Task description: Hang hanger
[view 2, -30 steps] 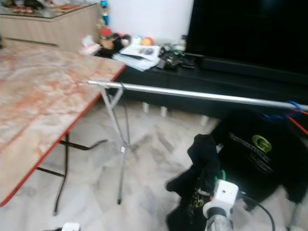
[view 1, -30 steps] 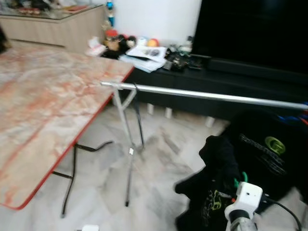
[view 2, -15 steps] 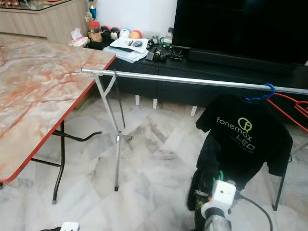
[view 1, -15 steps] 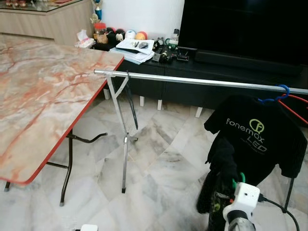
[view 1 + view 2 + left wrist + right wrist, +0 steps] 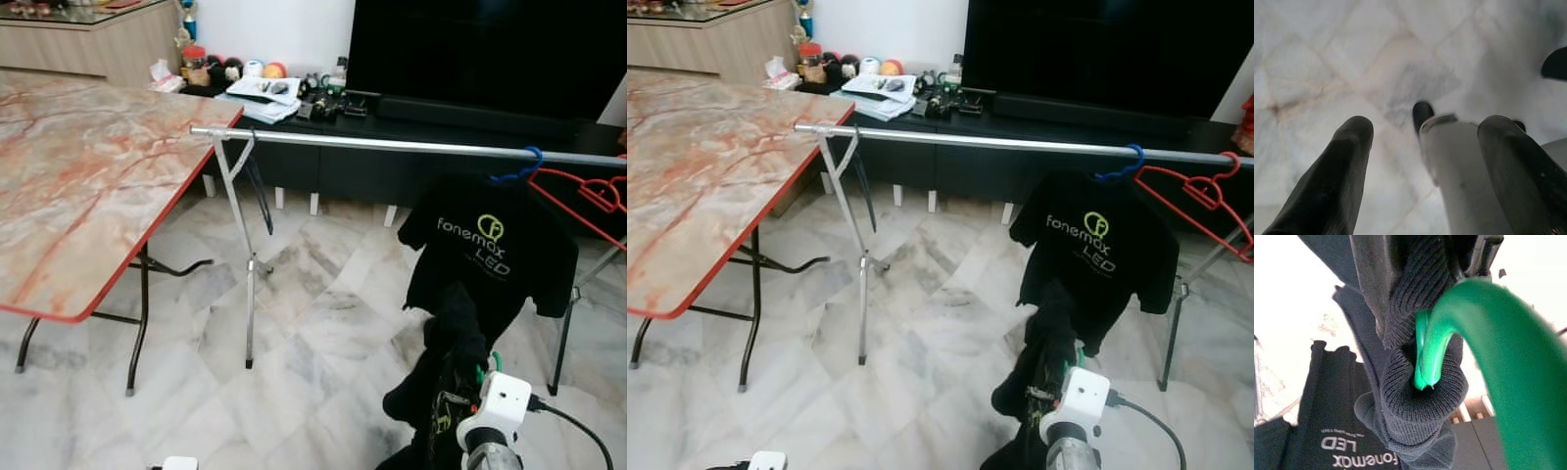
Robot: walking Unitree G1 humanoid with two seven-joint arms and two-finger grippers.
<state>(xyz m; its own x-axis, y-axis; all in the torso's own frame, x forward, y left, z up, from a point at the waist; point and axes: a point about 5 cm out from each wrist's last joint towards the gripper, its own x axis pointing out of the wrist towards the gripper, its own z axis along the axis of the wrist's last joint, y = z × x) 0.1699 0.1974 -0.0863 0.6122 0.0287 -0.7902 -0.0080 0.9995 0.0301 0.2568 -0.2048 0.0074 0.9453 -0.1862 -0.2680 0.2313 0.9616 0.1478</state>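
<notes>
Swinging rightward, the head camera is now showing more of the rail (image 5: 411,147). Below that rail, the right pincer (image 5: 1400,279) is clenching a green hanger (image 5: 1474,347) draped in a dark garment (image 5: 453,352). The left pincer (image 5: 1425,142) is hanging released over the floor (image 5: 1327,58).

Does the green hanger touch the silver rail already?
Apart. In the left eye view the green hanger sits low by the right gripper, far under the rail.
</notes>
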